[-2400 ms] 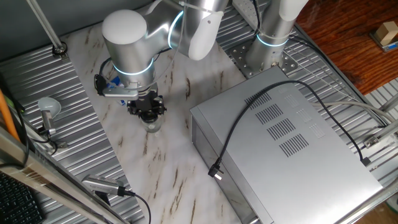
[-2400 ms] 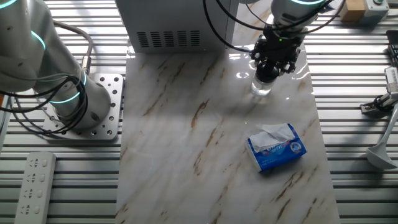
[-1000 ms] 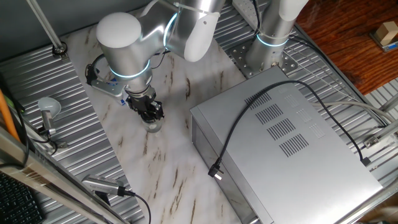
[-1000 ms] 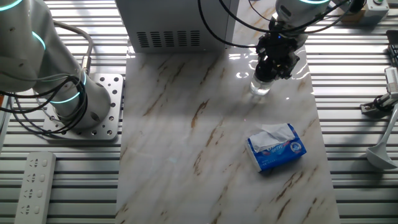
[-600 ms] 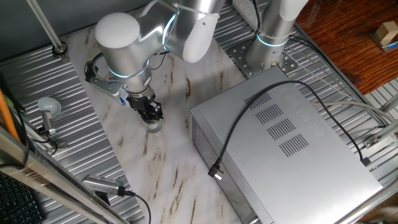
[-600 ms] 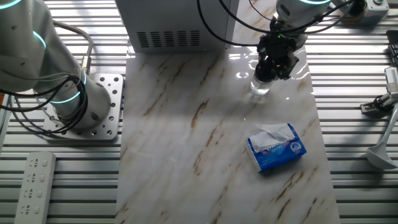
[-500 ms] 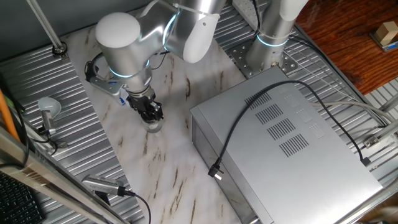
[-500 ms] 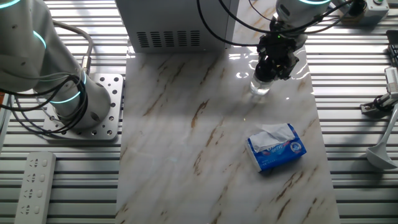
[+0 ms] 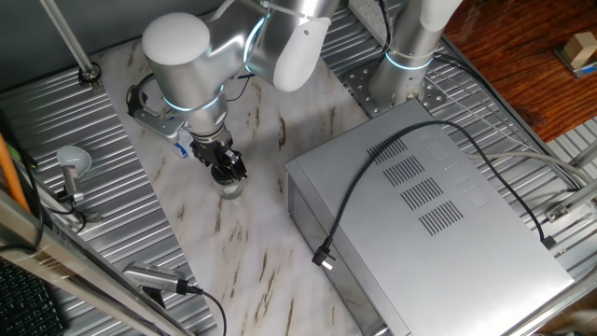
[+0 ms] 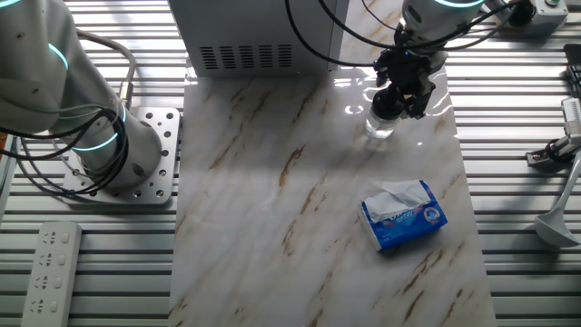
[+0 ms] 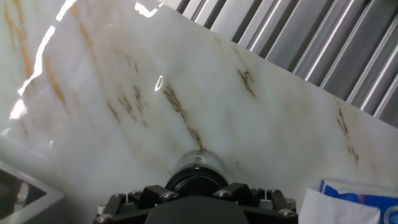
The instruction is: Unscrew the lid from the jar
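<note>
The small clear jar (image 9: pixel 229 190) stands upright on the marble table, left of the grey box. It also shows in the other fixed view (image 10: pixel 380 130) and in the hand view (image 11: pixel 198 163). Its black lid (image 11: pixel 195 182) sits on top of the jar, between my black fingers (image 11: pixel 241 193). My gripper (image 9: pixel 227 171) points straight down and is shut on the lid; it also shows in the other fixed view (image 10: pixel 398 103). In both fixed views the fingers hide part of the lid.
A large grey metal box (image 9: pixel 438 219) with a black cable (image 9: pixel 359 191) over it stands right of the jar. A blue-and-white packet (image 10: pixel 404 215) lies on the marble farther back, and shows in the hand view (image 11: pixel 357 198). A second arm's base (image 10: pixel 123 150) stands at the side.
My wrist has turned about the vertical axis while closed over the lid; the hand's side bracket has swung round. The jar stays in the same spot.
</note>
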Controlling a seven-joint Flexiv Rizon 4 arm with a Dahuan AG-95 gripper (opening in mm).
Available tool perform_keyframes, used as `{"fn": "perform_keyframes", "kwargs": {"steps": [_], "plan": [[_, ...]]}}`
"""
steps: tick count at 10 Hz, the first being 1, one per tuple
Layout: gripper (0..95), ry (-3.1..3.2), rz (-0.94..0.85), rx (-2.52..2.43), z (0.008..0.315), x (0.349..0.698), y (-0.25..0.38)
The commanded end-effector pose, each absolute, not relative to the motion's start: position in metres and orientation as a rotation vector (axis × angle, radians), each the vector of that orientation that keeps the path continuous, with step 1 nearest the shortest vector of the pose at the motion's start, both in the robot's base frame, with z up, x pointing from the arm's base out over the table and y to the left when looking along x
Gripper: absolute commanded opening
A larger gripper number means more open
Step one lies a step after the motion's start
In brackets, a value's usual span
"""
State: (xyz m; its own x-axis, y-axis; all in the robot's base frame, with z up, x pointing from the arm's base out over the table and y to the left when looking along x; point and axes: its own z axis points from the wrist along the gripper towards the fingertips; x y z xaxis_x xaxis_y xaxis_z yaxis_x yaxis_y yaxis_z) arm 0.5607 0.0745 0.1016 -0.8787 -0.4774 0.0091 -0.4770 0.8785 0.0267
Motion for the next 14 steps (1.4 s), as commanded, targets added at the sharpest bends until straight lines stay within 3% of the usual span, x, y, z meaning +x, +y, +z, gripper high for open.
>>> {"fn": "perform_keyframes", "kwargs": {"steps": [1,3,4,14], "plan": [[76.0,-3.063,-0.043,0.646,0.1026,0.5603,0.0743],[76.0,-3.073,-0.040,0.594,0.1026,0.5603,0.0743],[57.0,-3.075,-0.040,0.582,0.1026,0.5603,0.0743],[57.0,-3.077,-0.041,0.572,0.1026,0.5603,0.0743]]}}
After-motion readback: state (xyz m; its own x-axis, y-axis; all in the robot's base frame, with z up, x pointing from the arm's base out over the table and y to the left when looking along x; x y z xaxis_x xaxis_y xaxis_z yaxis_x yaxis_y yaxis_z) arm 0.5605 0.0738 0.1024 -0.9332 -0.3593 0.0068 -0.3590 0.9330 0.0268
